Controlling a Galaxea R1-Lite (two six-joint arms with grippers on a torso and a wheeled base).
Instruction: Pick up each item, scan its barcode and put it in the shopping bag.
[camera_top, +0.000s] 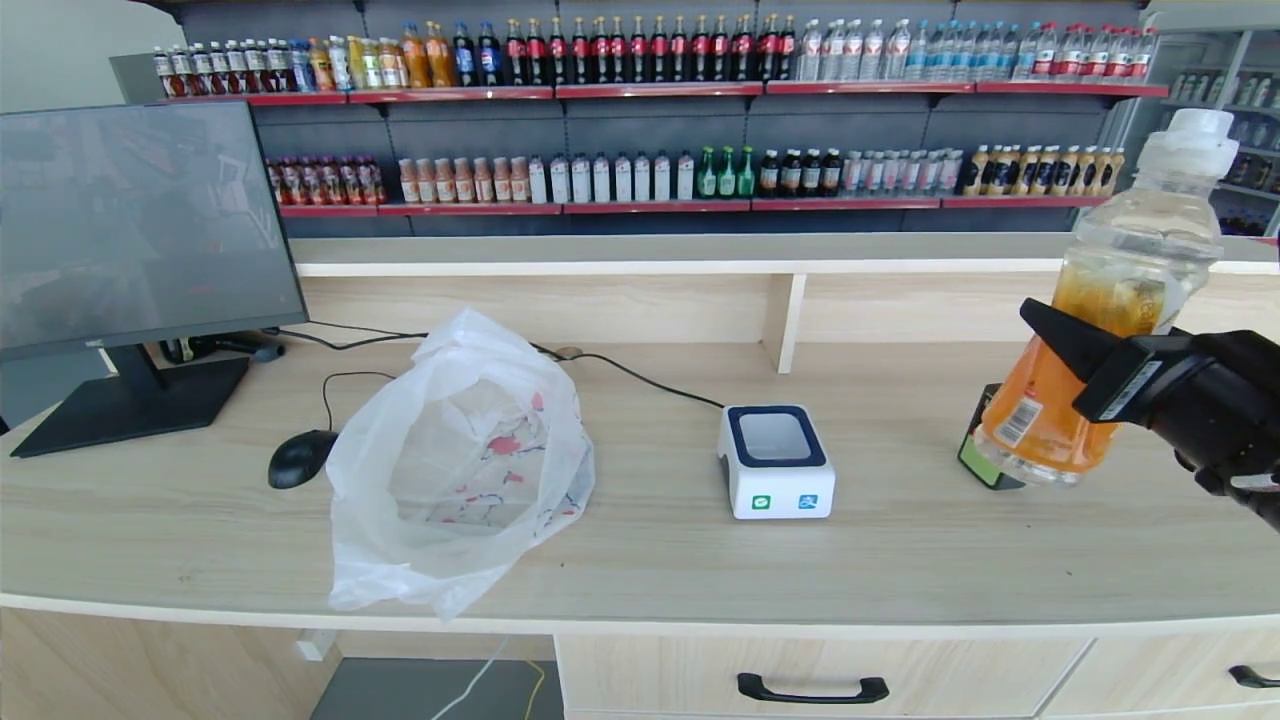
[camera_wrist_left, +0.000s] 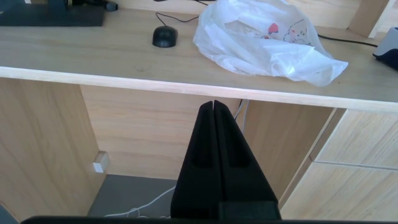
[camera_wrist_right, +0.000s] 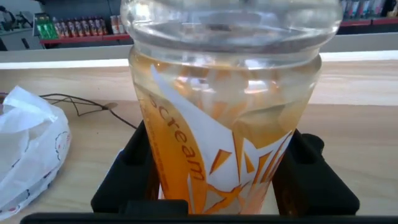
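Observation:
My right gripper (camera_top: 1095, 345) is shut on an orange drink bottle (camera_top: 1120, 270) and holds it tilted above the right side of the counter, white cap up and away. In the right wrist view the bottle (camera_wrist_right: 224, 124) sits between the two black fingers (camera_wrist_right: 130, 171). A white barcode scanner (camera_top: 775, 460) stands mid-counter, left of the bottle. Further left, the white plastic shopping bag (camera_top: 460, 470) lies open on the counter and also appears as the bag (camera_wrist_left: 261, 37) in the left wrist view. My left gripper (camera_wrist_left: 213, 109) is shut, empty, and sits below the counter's front edge.
A small dark item with a green edge (camera_top: 982, 458) stands on the counter behind the bottle's base. A monitor (camera_top: 140, 220) and a mouse (camera_top: 300, 457) with cables occupy the left. A raised ledge (camera_top: 780, 255) runs along the back. Drawers (camera_top: 812, 688) sit below.

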